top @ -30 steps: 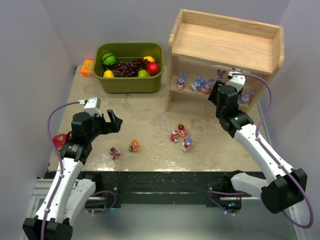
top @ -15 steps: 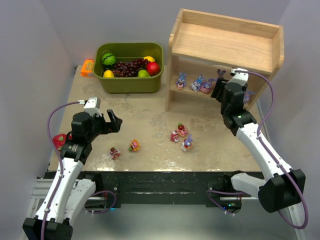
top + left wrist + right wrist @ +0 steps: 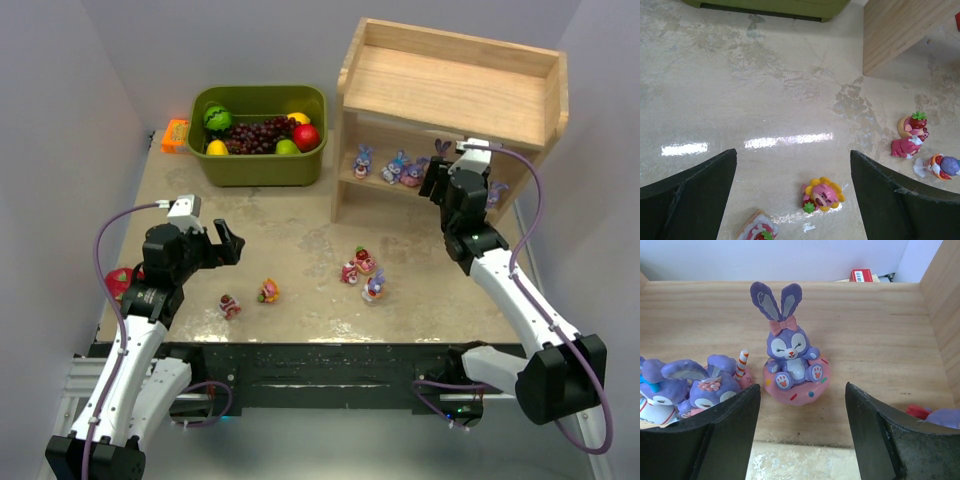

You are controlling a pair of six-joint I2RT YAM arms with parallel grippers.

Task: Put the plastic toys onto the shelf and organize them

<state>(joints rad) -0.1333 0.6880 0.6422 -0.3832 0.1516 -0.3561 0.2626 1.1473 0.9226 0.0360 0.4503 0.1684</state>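
Part open and empty, the right gripper [image 3: 801,405] faced 1 bunny [image 3: 790,360] upright on the shelf [image 3: 880,330], apparently delivered; the left gripper [image 3: 792,155] hovered open, empty, near a bear [image 3: 823,194].

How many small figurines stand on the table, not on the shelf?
5. Front left: flower bear, red-and-white figurine. Centre cluster: pink bear, strawberry bear, purple bunny. Others may be hidden.

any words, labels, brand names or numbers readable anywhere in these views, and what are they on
No text reads clearly in any view.
orange box beside the green bin: any print is too small to read.
red item behind the shelf: white markings, too blurred to read.
Nothing else shows lettering.
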